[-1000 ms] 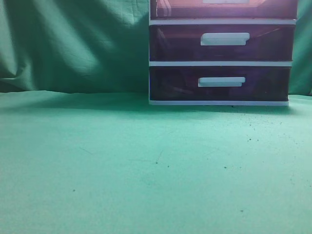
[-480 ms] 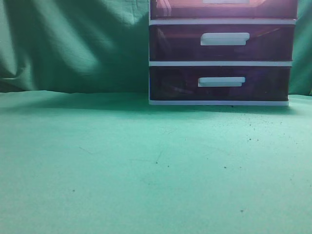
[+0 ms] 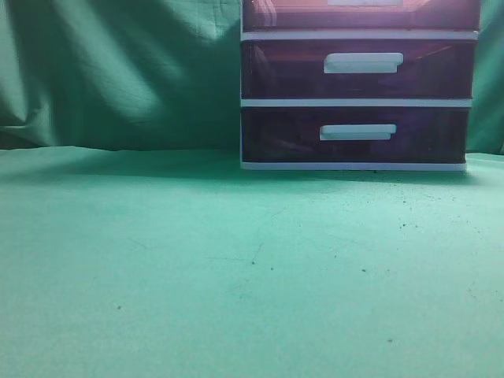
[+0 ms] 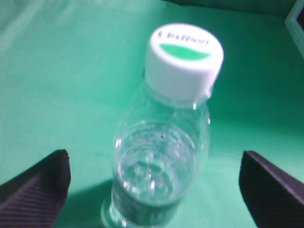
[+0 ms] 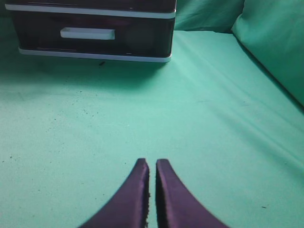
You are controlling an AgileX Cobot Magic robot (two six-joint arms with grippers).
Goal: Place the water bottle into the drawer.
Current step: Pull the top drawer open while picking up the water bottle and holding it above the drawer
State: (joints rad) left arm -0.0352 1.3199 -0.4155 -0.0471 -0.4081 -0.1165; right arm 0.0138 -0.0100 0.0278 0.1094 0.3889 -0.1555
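Observation:
A clear water bottle (image 4: 159,161) with a white cap (image 4: 184,59) stands upright on the green cloth in the left wrist view. My left gripper (image 4: 154,183) is open, its two dark fingers (image 4: 35,183) wide apart on either side of the bottle, not touching it. The drawer (image 3: 361,14), reddish-purple with a white handle, is shut at the top edge of the exterior view, mostly cut off. My right gripper (image 5: 152,164) is shut and empty, low over the cloth, well in front of the unit's bottom drawer (image 5: 90,35). Neither gripper nor the bottle shows in the exterior view.
The white-framed unit (image 3: 358,102) stands at the back right with two darker purple drawers (image 3: 358,69) below the top one. Green cloth (image 3: 236,260) covers the table and hangs as a backdrop. A cloth fold rises at the right in the right wrist view (image 5: 270,42).

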